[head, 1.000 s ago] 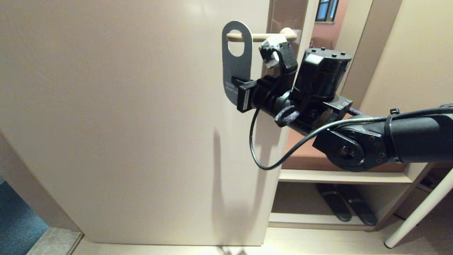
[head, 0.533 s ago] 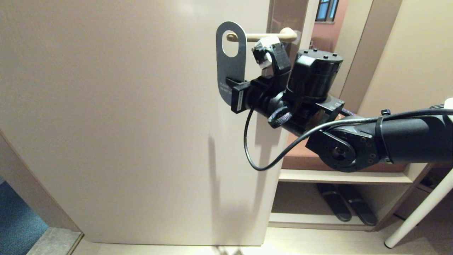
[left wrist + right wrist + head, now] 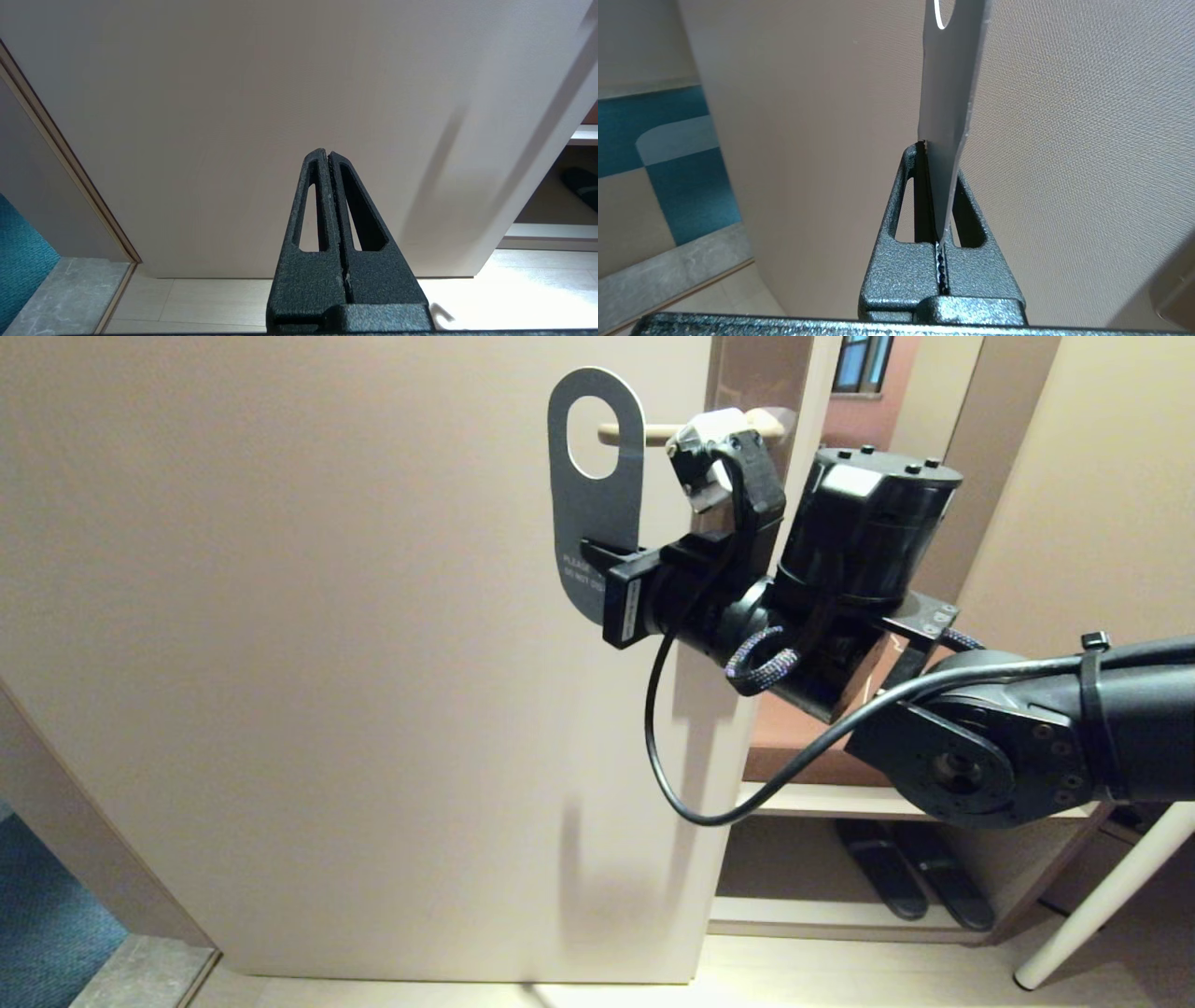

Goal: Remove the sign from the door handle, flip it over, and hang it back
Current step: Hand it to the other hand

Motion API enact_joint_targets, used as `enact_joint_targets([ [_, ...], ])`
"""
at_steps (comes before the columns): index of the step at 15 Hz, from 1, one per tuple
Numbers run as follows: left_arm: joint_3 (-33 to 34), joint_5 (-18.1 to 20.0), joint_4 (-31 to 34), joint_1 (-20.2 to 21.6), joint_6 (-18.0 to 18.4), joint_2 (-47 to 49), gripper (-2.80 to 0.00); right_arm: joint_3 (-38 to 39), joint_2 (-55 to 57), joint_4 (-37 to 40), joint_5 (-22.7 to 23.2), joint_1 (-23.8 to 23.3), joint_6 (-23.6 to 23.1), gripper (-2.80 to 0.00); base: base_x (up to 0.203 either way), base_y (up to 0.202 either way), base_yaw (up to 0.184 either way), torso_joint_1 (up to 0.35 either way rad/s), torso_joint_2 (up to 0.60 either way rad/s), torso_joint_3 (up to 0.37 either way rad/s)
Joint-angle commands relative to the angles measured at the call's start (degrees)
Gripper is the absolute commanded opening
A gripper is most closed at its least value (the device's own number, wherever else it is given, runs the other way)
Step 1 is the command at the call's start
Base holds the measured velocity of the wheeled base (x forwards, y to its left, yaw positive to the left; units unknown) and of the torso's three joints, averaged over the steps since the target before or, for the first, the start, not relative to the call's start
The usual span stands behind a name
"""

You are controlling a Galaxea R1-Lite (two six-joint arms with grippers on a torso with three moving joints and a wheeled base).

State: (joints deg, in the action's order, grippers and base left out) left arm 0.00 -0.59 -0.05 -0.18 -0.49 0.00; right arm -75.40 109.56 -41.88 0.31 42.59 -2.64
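The sign (image 3: 597, 513) shows its grey-blue "PLEASE DO NOT DISTURB" face and stands upright in front of the door, at the free end of the door handle (image 3: 658, 431). The handle's tip shows at the right edge of the sign's oval hole; I cannot tell whether it still passes through. My right gripper (image 3: 590, 549) is shut on the sign's lower part, reaching in from the right. In the right wrist view the sign (image 3: 950, 93) rises edge-on from between the closed fingers of the right gripper (image 3: 933, 148). My left gripper (image 3: 328, 153) is shut and empty, low, facing the door's bottom.
The beige door (image 3: 327, 663) fills the left and middle. To its right an open shelf (image 3: 896, 801) has dark slippers (image 3: 910, 882) beneath. A white slanted pole (image 3: 1102, 896) stands at the lower right. Teal carpet (image 3: 47, 896) and a grey threshold (image 3: 140, 975) lie at the lower left.
My right gripper has carried the sign left and upward along the handle toward its free end. The hole has slid from round the handle's shaft to its tip.
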Motion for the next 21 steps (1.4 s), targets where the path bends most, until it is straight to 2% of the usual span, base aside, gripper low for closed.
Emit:
enact_joint_targets([
  [1, 0.0, 0.0, 0.0, 0.0, 0.0, 0.0, -2.8, 1.4, -2.6, 0.0, 0.0, 0.3, -0.2, -2.8, 0.0, 0.0, 0.0, 0.0, 0.0, 0.0],
  [6, 0.0, 0.0, 0.0, 0.0, 0.0, 0.0, -2.8, 2.9, -7.1, 5.9, 0.8, 0.4, 0.0, -2.8, 0.0, 0.0, 0.0, 0.0, 0.0, 0.0],
  [7, 0.0, 0.0, 0.0, 0.0, 0.0, 0.0, -2.8, 2.9, -8.0, 8.0, 2.2, 0.3, 0.1, -2.8, 0.0, 0.0, 0.0, 0.0, 0.0, 0.0],
  [12, 0.0, 0.0, 0.0, 0.0, 0.0, 0.0, -2.8, 2.5, -10.6, 16.6, 15.1, 0.3, 0.6, -2.8, 0.0, 0.0, 0.0, 0.0, 0.0, 0.0],
  [15, 0.0, 0.0, 0.0, 0.0, 0.0, 0.0, -2.8, 1.8, -10.9, 18.6, 24.0, 0.3, 0.8, -2.8, 0.0, 0.0, 0.0, 0.0, 0.0, 0.0],
  [18, 0.0, 0.0, 0.0, 0.0, 0.0, 0.0, -2.8, -1.5, -9.1, 19.0, 25.4, 0.3, 0.9, -2.8, 0.0, 0.0, 0.0, 0.0, 0.0, 0.0],
  [21, 0.0, 0.0, 0.0, 0.0, 0.0, 0.0, -2.8, -1.3, -8.8, 18.6, 25.4, 0.3, 4.7, -2.8, 0.0, 0.0, 0.0, 0.0, 0.0, 0.0],
])
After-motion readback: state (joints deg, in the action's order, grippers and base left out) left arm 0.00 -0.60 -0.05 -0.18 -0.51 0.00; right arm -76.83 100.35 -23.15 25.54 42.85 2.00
